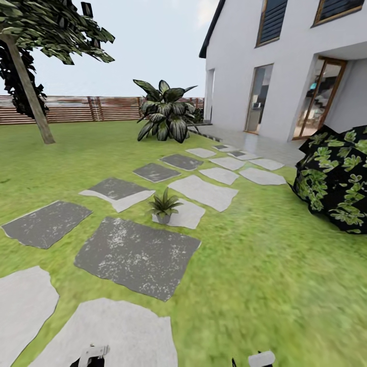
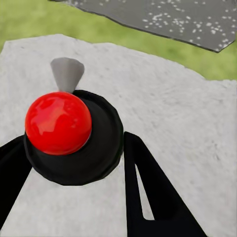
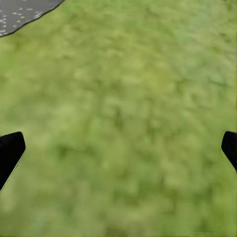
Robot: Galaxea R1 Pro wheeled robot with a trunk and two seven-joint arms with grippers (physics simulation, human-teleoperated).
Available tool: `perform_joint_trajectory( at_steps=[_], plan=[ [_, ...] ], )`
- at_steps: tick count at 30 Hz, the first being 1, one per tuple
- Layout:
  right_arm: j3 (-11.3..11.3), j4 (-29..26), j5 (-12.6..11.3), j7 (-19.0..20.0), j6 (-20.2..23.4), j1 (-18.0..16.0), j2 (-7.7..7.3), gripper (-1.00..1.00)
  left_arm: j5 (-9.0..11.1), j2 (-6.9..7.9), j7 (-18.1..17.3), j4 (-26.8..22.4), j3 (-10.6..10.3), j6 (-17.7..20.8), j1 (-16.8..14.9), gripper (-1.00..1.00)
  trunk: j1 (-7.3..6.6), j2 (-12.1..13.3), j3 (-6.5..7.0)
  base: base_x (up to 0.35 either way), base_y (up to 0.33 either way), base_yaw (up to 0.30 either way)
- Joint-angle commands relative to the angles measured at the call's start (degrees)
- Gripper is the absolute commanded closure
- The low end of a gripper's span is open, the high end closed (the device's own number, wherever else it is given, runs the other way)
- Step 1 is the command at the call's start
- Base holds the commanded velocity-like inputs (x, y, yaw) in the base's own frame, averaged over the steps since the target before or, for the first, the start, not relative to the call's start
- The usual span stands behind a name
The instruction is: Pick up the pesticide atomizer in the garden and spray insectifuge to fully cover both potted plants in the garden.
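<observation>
One potted plant, a low green rosette in a small grey pot, stands on a pale stepping stone a few steps ahead of me. The pesticide atomizer is a black round body with a red ball on top and a grey nozzle. My left gripper is shut on it, black fingers on either side, above a light grey stone. My right gripper hangs open over the lawn with nothing between its fingers. The second potted plant is out of view.
Grey stepping stones lead across the lawn toward a white house. A big broad-leaved bush stands at the far end, and a dark leafy shrub at the right. A tree and a slat fence close the left.
</observation>
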Motion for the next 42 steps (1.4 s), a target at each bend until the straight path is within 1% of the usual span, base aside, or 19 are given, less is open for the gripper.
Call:
perform_joint_trajectory(
  at_steps=[1,15,18,20,24,32,40,42],
  plan=[
    [0.4,0.1,0.3,-0.6,-0.1,0.0,0.0,-1.0,0.6,0.01,-0.3,0.1,-0.1,-0.1,0.0,1.0,0.03,0.0,-0.05,0.341,0.072,0.0],
    [0.4,0.1,0.4,-0.6,-0.1,0.0,-0.03,-1.0,0.6,0.01,-0.3,0.1,-0.1,-0.1,0.0,1.0,0.03,0.0,-0.05,0.34,0.076,0.0],
    [0.2,0.2,-0.6,-1.6,-1.0,-0.9,0.95,-1.0,1.6,-0.08,0.6,-0.1,0.9,-1.1,0.0,1.0,0.03,0.0,-0.05,0.0,0.0,0.0],
    [0.1,0.2,-1.1,-1.5,-0.9,-0.9,1.12,-1.0,2.2,-0.1,1.2,-0.2,0.9,-1.5,0.0,1.0,0.03,0.0,-0.05,0.013,0.0,0.0],
    [0.2,-1.0,-1.1,-1.3,-1.3,-1.2,1.27,-1.0,1.9,-0.08,2.3,-1.4,0.8,-1.5,0.1,1.0,0.03,0.0,-0.05,0.206,0.0,0.0],
    [0.2,-3.5,-1.1,-1.2,-1.4,-1.3,1.18,-1.0,1.8,-0.08,2.2,-4.0,0.6,-1.4,0.1,1.0,0.03,0.0,-0.05,0.322,-0.066,0.0],
    [0.2,-3.5,-1.1,-1.2,-1.4,-1.3,1.18,-1.0,1.2,-0.09,2.1,-4.5,0.4,-0.9,-0.7,1.0,0.03,0.0,-0.05,0.304,-0.133,0.0],
    [0.2,-3.5,-1.1,-1.2,-1.4,-1.3,1.18,-1.0,1.2,-0.08,2.1,-5.3,0.2,-0.7,-0.9,1.0,0.03,0.0,-0.05,0.303,-0.138,0.0]
  ],
)
